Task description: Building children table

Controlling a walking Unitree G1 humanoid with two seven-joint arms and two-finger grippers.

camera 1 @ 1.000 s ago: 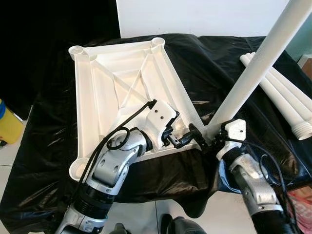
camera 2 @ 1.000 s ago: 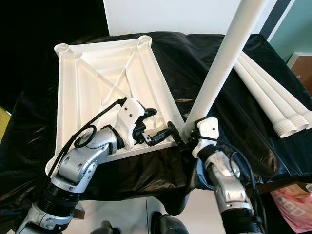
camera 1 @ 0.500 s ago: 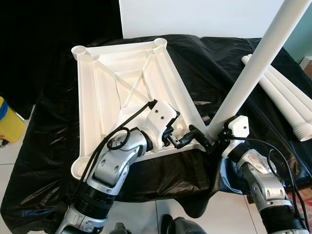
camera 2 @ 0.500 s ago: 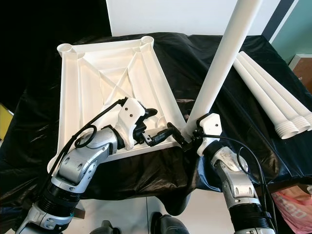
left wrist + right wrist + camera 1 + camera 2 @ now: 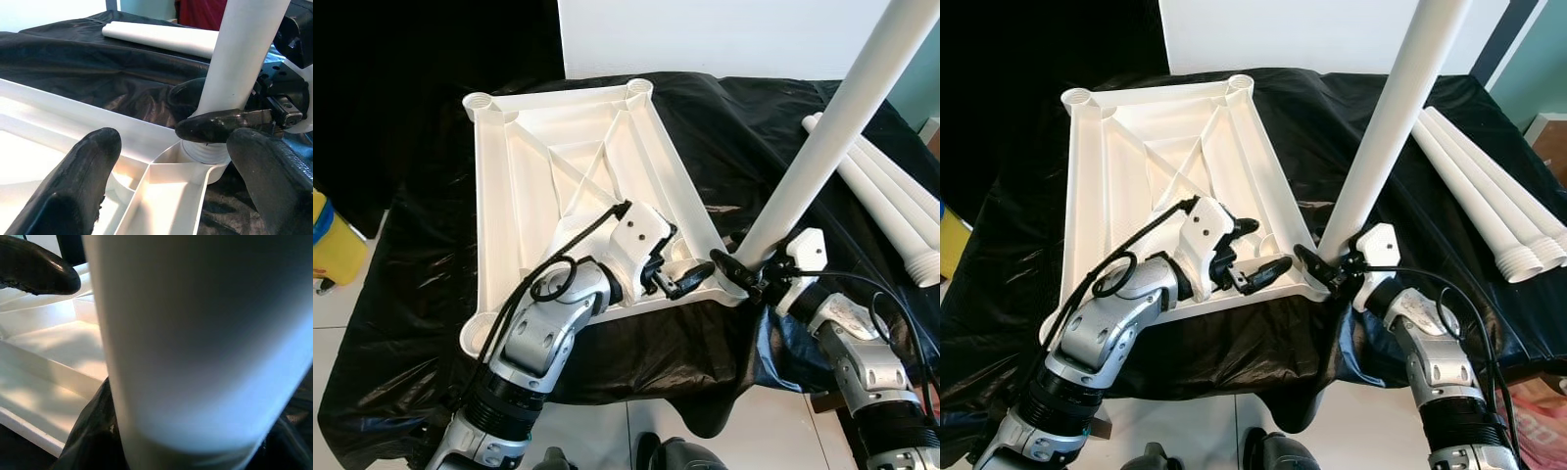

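The right claw (image 5: 1324,268) is closed on the foot of the leg (image 5: 1386,132), just above the near right corner socket (image 5: 203,155) of the top (image 5: 558,186). The left claw (image 5: 690,279) is open, its fingers (image 5: 78,191) straddling the rim beside that socket without clamping it.

Risks, judged from this position:
- The leg leans away from vertical. If pressed or turned at this angle, it may bind or cross-thread in the socket.
- The top is not clamped. Force on the leg may slide it across the black sheet (image 5: 744,127) on the table.
- The grip is at the low end of a long leg; the free upper end may swing and lever out of the claw.

The top is white plastic, lying underside up, with diagonal ribs and a round socket at each corner. The leg end appears seated in the socket; the depth cannot be confirmed. Three more legs (image 5: 1489,211) lie together on the sheet, well apart to the right.
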